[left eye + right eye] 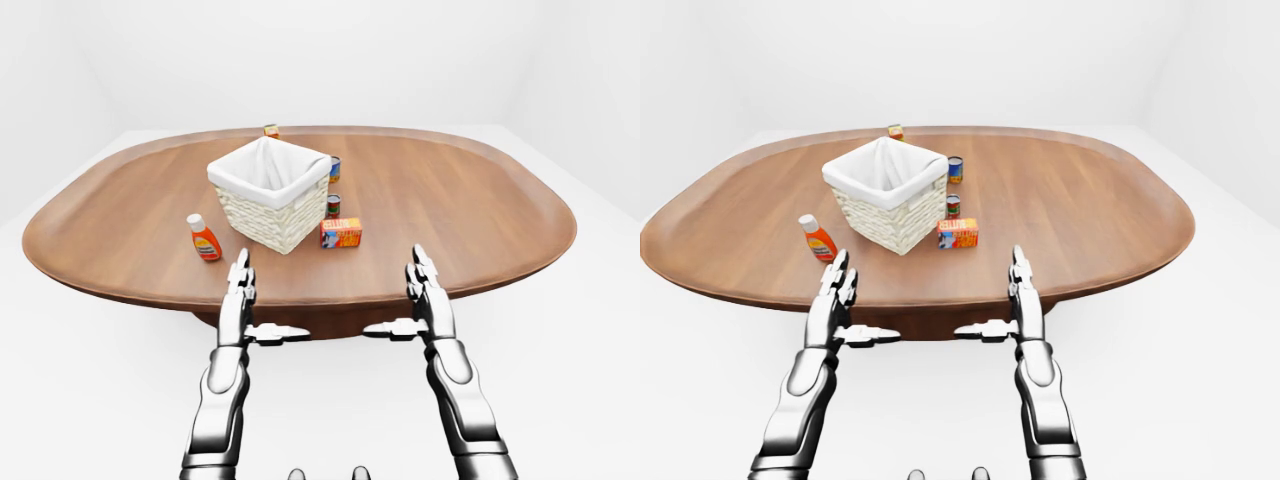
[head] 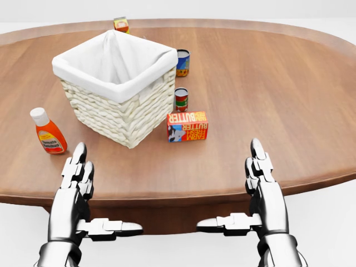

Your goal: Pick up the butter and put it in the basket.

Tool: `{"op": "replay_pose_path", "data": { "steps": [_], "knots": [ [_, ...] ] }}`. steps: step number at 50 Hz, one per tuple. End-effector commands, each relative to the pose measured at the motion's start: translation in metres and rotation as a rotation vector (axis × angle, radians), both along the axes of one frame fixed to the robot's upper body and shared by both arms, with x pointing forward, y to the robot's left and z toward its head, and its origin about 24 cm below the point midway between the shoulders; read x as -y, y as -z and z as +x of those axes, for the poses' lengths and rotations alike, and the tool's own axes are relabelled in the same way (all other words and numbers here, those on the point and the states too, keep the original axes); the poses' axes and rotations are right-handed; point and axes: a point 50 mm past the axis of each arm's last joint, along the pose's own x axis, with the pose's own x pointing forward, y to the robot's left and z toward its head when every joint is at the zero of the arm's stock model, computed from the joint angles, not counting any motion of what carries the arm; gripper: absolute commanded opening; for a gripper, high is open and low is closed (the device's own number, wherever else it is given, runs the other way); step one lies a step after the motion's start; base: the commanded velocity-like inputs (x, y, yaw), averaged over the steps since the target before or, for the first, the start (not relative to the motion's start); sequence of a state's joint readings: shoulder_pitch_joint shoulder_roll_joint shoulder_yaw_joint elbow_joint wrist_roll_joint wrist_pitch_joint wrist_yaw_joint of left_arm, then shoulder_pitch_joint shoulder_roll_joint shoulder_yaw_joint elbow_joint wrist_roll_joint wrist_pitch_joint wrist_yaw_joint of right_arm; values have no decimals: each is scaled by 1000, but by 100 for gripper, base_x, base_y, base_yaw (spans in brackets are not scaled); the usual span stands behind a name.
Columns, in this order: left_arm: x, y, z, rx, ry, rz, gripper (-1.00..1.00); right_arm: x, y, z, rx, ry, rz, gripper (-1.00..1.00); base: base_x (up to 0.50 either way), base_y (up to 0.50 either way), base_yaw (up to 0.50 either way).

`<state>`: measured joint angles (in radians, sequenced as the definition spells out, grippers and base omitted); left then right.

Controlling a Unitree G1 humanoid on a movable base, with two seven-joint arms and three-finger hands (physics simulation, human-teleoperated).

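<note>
One oval wood table [image 2: 289, 100], white room; butter [image 2: 187, 126] beside basket [image 2: 114, 105]; both hands spread, empty.

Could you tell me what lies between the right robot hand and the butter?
Nothing but bare table: in the head view, open wood runs from the right robot hand up to the butter.

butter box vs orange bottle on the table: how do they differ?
The butter box is a rectangular carton lying on its long side; the orange bottle is rounded, white-capped and upright. In the head view the butter box sits right of the basket, the orange bottle left of it. The butter box is nearer the right hand, the orange bottle nearer the left hand. Both rest untouched on the table.
</note>
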<state>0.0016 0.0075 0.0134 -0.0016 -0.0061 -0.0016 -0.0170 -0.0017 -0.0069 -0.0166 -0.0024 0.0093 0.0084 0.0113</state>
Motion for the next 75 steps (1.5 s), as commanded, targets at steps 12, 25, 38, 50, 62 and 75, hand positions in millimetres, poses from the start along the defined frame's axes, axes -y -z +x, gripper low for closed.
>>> {"op": "replay_pose_path", "data": {
  "steps": [12, 25, 38, 50, 62, 75],
  "knots": [
    [-6, -4, -1, 7, 7, 5, 100, 8, -1, 1, -8, -1, 13, 100, 0, 5, 0],
    [-7, -5, -3, 10, 3, 3, 100, 7, 0, 0, -9, 0, 5, 100, 0, 50, 0],
    [-8, -5, -1, 9, 1, 4, 100, 9, -1, 0, -15, 11, -1, 100, 0, 50, 0],
    [-10, -38, 3, 105, 17, 17, 100, 15, -41, 0, 125, 27, -20, 100, 0, 5, 0],
    [-14, -93, 12, 330, 21, 35, 100, 14, -99, 10, 360, -34, -76, 100, 0, 0, 0],
    [-17, -158, 25, 577, 42, 33, 100, 17, -146, 35, 511, -74, -118, 100, 0, 0, 0]
  ]
}}
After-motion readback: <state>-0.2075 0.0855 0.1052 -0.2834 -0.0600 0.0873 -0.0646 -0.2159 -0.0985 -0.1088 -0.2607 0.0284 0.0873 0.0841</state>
